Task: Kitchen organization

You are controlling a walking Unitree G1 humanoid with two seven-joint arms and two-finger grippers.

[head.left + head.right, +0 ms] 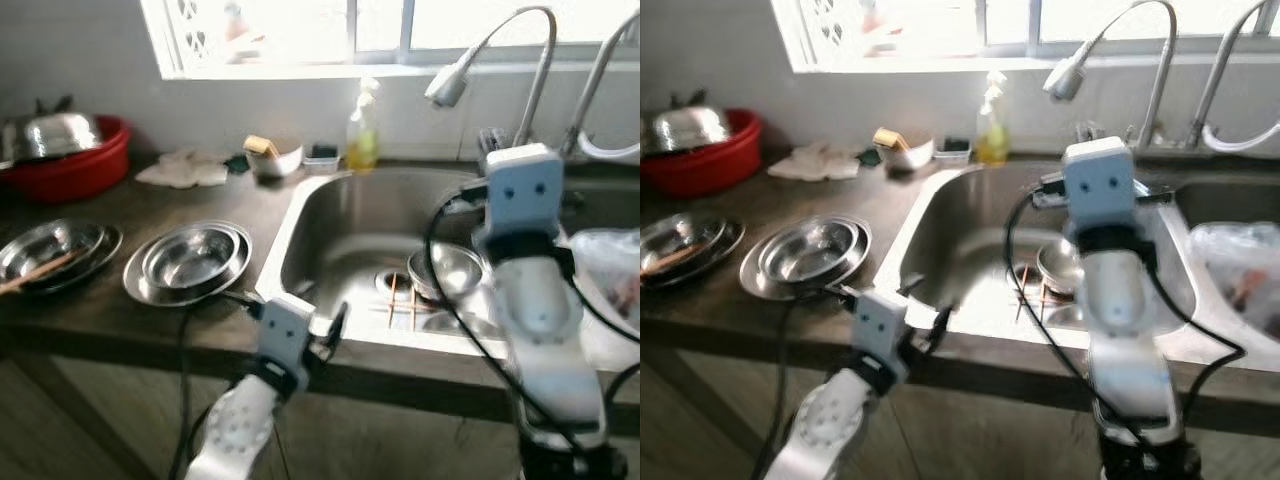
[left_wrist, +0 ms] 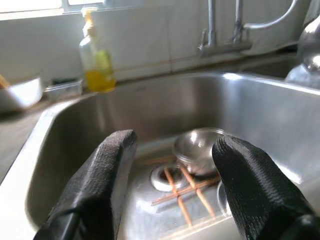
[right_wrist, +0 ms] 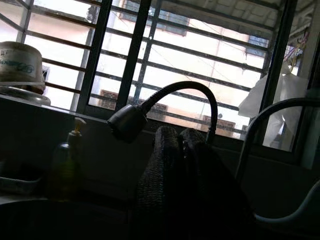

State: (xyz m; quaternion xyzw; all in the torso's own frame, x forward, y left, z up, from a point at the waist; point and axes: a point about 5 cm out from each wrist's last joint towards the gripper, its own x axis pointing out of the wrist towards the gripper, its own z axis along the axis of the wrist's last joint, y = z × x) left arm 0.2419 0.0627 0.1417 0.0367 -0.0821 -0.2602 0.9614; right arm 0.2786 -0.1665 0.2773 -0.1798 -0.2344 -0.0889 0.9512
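A small steel bowl (image 1: 445,270) lies in the steel sink (image 1: 330,225) beside the drain, with several chopsticks (image 1: 400,300) crossed over the drain. My left gripper (image 2: 174,142) hovers at the sink's front rim, open and empty, looking in at the bowl (image 2: 197,147) and chopsticks (image 2: 182,192). My right arm (image 1: 520,200) is raised over the sink's right side. Its gripper (image 3: 182,134) points up toward the spray faucet (image 3: 130,120) and window, fingers pressed together with nothing between them.
On the counter to the left sit stacked steel dishes (image 1: 190,262), more steel plates with chopsticks (image 1: 50,255) and a red basin (image 1: 75,165). A soap bottle (image 1: 362,130), white bowl (image 1: 272,158) and cloth (image 1: 185,170) line the back. A plastic bag (image 1: 615,265) lies right of the sink.
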